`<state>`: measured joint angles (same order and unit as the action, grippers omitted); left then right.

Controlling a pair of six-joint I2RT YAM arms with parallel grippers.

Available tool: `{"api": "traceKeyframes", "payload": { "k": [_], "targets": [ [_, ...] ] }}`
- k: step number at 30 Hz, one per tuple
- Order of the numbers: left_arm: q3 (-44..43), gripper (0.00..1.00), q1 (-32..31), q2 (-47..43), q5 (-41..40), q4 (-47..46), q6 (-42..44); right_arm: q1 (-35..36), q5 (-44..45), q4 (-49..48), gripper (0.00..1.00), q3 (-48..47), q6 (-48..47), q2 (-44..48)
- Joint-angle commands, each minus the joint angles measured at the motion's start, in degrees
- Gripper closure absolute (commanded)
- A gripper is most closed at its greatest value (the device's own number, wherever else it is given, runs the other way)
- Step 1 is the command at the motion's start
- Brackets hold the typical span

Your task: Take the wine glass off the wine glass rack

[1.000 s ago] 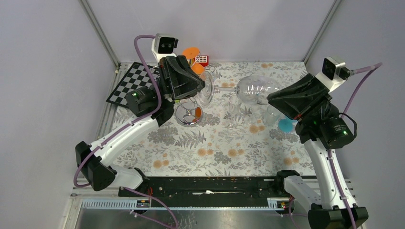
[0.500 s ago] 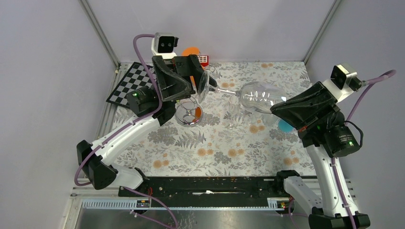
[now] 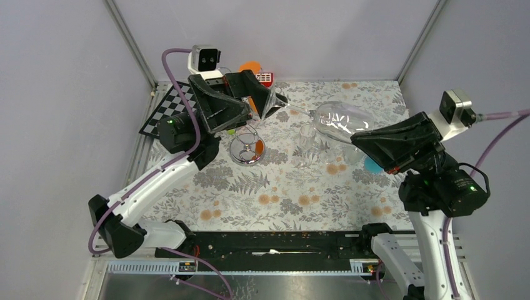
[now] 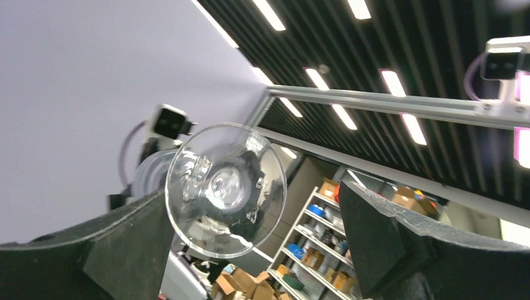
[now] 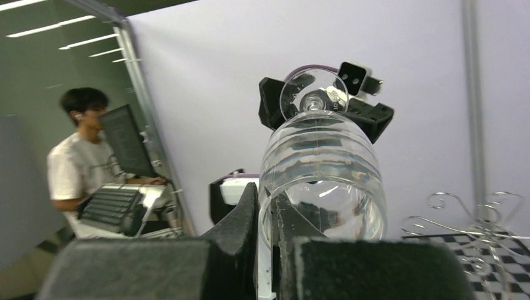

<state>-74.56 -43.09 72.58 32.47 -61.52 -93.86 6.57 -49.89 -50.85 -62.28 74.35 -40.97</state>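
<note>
The clear wine glass (image 3: 337, 120) hangs sideways in the air above the table, its foot (image 3: 270, 103) pointing left. My right gripper (image 3: 355, 139) is shut on the rim of its bowl; in the right wrist view the two fingers (image 5: 247, 215) pinch the glass wall (image 5: 322, 181). My left gripper (image 3: 262, 107) stands open around the foot (image 4: 225, 187), and neither finger (image 4: 387, 244) touches it. The wine glass rack (image 3: 247, 149), silver wire on a shiny round base, stands below the left gripper; its curled arms (image 5: 475, 231) show at the right wrist view's lower right.
A chessboard (image 3: 165, 109) lies at the back left. An orange piece (image 3: 250, 67) and a red-and-white item (image 3: 264, 78) sit at the back wall. A blue disc (image 3: 374, 164) lies under the right arm. Metal frame posts stand at both back corners.
My left gripper has opened and let go of the glass foot, drawing back to the left. The right gripper closed on the bowl rim and turned the glass slightly.
</note>
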Motion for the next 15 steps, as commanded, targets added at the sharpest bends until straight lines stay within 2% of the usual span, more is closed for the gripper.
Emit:
{"api": "traceKeyframes", "payload": {
  "k": [1, 4, 8, 13, 15],
  "targets": [
    [1.56, 0.01, 1.63, -4.77, -4.16, 12.10, 7.50, 0.11, 7.41, 24.21, 1.00, -4.96, -19.17, 3.87],
    [1.38, 0.01, 2.40, -6.54, -5.10, 19.75, 10.29, 0.11, 14.38, 37.98, 1.00, -7.25, -27.59, 5.92],
    [1.71, 0.01, 3.54, -9.02, -7.24, 30.86, 15.21, 0.12, 28.33, 59.75, 1.00, -11.06, -38.29, 7.98],
    [2.25, 0.01, 5.54, -11.77, -8.87, 39.02, 20.72, 0.11, 48.21, 82.80, 1.00, -18.09, -47.60, 5.50],
    [0.78, 0.01, 6.11, -12.73, -8.60, 44.56, 25.39, 0.11, 55.31, 88.63, 1.00, -20.04, -50.44, 3.64]
  ]
}}
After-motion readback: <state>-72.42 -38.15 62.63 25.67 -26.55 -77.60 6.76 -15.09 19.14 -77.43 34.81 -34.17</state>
